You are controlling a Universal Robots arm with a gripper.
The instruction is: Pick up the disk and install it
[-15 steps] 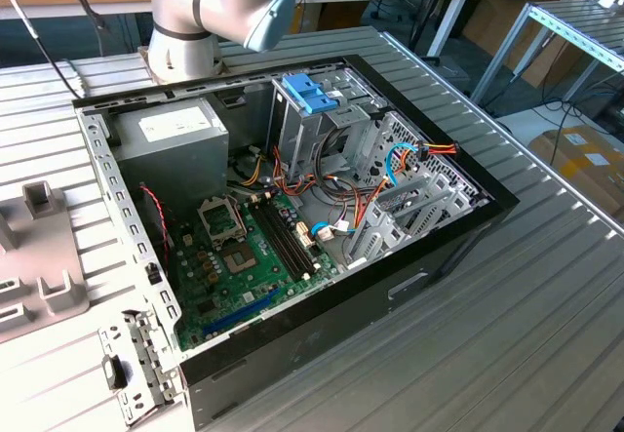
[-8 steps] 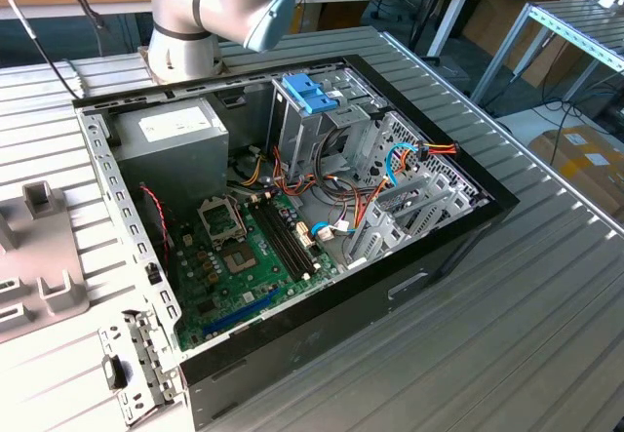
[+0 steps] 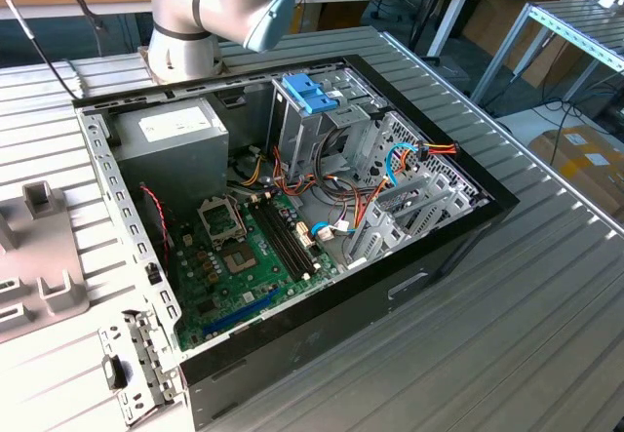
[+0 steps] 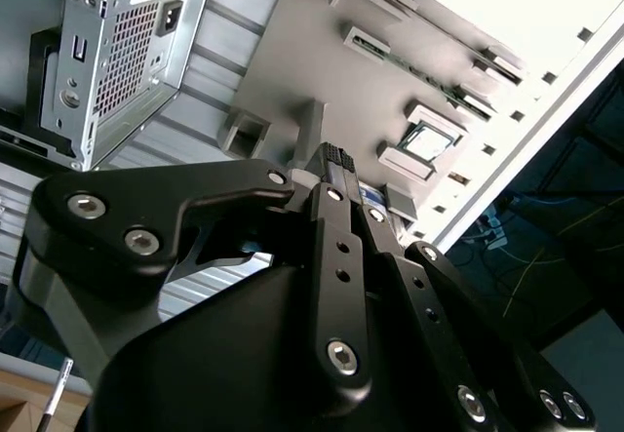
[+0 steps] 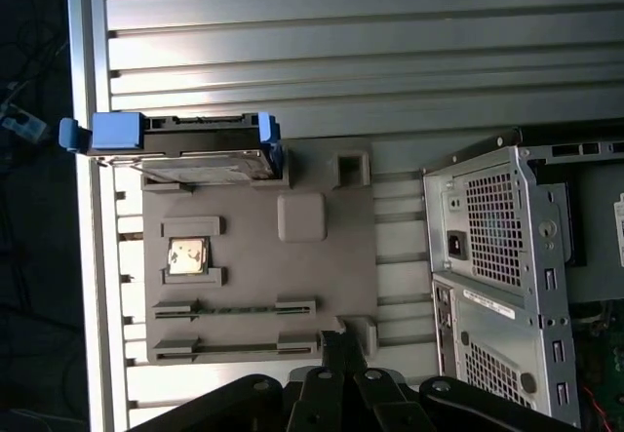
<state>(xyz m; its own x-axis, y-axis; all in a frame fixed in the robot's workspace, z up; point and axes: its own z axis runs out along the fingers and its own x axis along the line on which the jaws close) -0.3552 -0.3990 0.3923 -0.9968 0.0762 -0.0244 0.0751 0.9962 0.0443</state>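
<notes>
Showing the disk (image 5: 180, 149) at the edge of the grey tray (image 5: 253, 276), the first wrist view has the gripper (image 5: 343, 342) clenched empty, while the exterior view shows the open case (image 3: 390, 300).

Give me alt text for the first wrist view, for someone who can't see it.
The disk, in its light-blue carrier, rests at one edge of a grey fixture plate on a ribbed metal table. The gripper is at the plate's opposite edge, apart from the disk; a computer case stands beside the plate.
</notes>
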